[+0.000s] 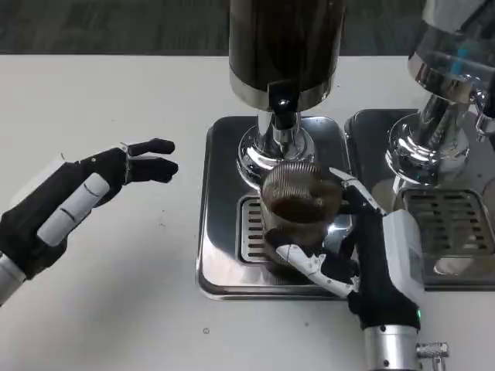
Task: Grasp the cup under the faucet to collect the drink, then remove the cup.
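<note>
Right hand (363,259) grasping ribbed cup (298,205) of dark drink beneath faucet (283,116); left hand (81,197) released, hovering over surface (116,309). Risk: spilling through tilting on removal.

We note the left hand (73,202) raised over the table at left, palm turned inward, fingers extended and close together, holding nothing. The right hand (363,247) reaches forward, about level, from its silver forearm, fingers wrapped round the cup (298,209), thumb at the near side.
</note>
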{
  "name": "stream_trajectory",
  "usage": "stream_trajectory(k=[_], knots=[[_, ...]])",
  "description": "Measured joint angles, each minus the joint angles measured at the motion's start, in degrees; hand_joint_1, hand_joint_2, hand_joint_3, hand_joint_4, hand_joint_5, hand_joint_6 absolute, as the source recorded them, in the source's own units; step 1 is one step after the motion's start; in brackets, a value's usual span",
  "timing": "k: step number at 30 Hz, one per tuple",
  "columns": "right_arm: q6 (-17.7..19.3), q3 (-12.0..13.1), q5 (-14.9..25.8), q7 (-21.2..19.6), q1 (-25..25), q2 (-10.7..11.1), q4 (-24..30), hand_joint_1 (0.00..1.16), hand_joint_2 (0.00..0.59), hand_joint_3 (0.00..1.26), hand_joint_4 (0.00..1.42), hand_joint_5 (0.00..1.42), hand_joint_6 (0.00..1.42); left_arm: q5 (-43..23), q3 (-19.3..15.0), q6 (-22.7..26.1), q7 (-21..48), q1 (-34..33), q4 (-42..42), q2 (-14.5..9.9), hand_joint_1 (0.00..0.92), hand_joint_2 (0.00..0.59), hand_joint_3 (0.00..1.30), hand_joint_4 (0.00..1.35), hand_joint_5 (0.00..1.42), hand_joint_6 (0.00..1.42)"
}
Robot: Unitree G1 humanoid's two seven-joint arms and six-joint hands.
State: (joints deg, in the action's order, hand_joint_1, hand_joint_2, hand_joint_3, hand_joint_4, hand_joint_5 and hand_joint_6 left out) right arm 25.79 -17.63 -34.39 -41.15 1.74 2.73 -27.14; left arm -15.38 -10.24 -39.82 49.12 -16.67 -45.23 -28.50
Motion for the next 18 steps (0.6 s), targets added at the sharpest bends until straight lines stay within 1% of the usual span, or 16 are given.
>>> stream_trajectory(k=[8, 9, 14, 18], knots=[[0.0, 0.4, -0.1, 1.6, -3.7, 0.8, 3.9, 0.68, 0.235, 0.59, 0.67, 0.84, 1.19, 0.2, 0.1, -0.6, 0.0, -0.2, -0.5, 0.4, 0.0, 0.194, 0.26, 0.27, 0.24, 0.18], [0.0, 0.4, -0.3, 1.7, -4.9, 1.3, 5.7, 0.68, 0.235, 0.59, 0.67, 0.84, 1.19, 0.4, 0.2, -1.4, 0.0, -0.2, -0.5, 0.4, 0.0, 0.194, 0.26, 0.27, 0.24, 0.18], [0.0, 0.5, -0.6, 2.1, -8.5, 2.3, 10.3, 0.68, 0.236, 0.61, 0.69, 0.85, 1.19, 0.9, 0.6, -3.2, 0.1, -0.2, -0.5, 0.4, 0.0, 0.194, 0.24, 0.26, 0.22, 0.17], [-0.1, 0.8, -1.1, 2.8, -10.9, 2.6, 13.6, 0.68, 0.236, 0.61, 0.69, 0.85, 1.19, 2.3, 1.8, -4.5, 0.4, -0.2, -0.5, 0.3, 0.0, 0.184, 0.24, 0.24, 0.21, 0.16]])
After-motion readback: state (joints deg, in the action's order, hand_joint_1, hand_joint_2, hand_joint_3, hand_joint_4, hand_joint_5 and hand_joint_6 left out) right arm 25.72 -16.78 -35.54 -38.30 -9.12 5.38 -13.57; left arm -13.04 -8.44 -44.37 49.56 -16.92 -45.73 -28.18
